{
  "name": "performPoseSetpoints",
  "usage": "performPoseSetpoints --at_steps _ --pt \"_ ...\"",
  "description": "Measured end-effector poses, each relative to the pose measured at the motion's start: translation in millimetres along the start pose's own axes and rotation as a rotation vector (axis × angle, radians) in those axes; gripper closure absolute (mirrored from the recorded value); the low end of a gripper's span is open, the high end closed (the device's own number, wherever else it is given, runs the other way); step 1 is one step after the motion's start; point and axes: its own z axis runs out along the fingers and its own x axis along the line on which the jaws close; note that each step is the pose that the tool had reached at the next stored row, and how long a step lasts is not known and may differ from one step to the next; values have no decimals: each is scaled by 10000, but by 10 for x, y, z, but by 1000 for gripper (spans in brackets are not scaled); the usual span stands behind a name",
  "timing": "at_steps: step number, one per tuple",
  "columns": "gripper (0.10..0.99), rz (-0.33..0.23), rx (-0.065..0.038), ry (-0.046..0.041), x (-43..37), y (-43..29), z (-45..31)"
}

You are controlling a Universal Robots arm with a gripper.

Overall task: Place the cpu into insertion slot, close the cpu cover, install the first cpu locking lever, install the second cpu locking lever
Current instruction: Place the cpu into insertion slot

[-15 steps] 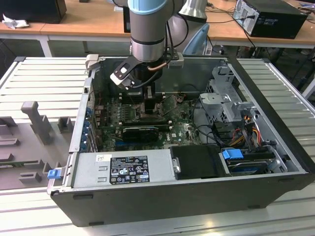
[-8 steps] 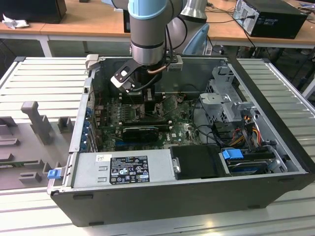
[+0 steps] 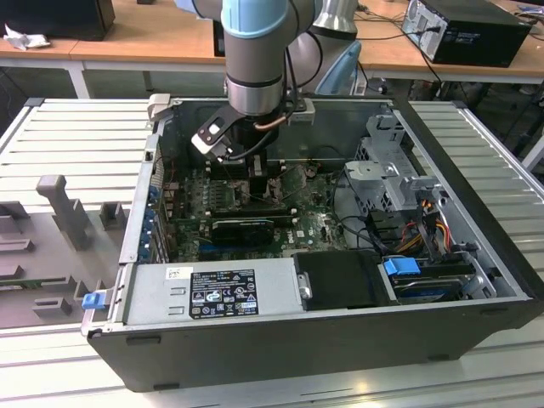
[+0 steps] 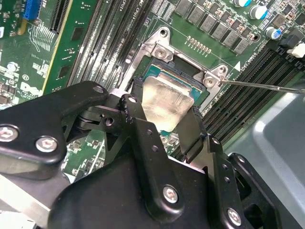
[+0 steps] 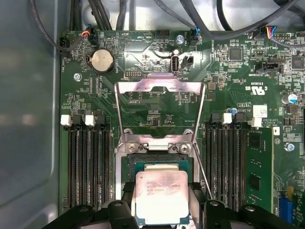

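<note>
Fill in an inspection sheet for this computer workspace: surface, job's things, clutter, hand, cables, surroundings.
Surface: green motherboard inside an open computer case.
Job's things: cpu at the insertion slot, seating unclear; cpu cover swung open; thin lever rod sticking out beside the slot.
Clutter: nothing seen.
Hand: shut on the cpu, fingers on two opposite edges.
Cables: black bundle along the board's edge; coloured wires near the drive cage.
Surroundings: slatted grey table, wooden desks beyond.
</note>
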Motion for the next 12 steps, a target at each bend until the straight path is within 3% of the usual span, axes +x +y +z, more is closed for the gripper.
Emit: performPoseSetpoints --at_steps 12 --pt "557 99 0 -5 18 1 62"
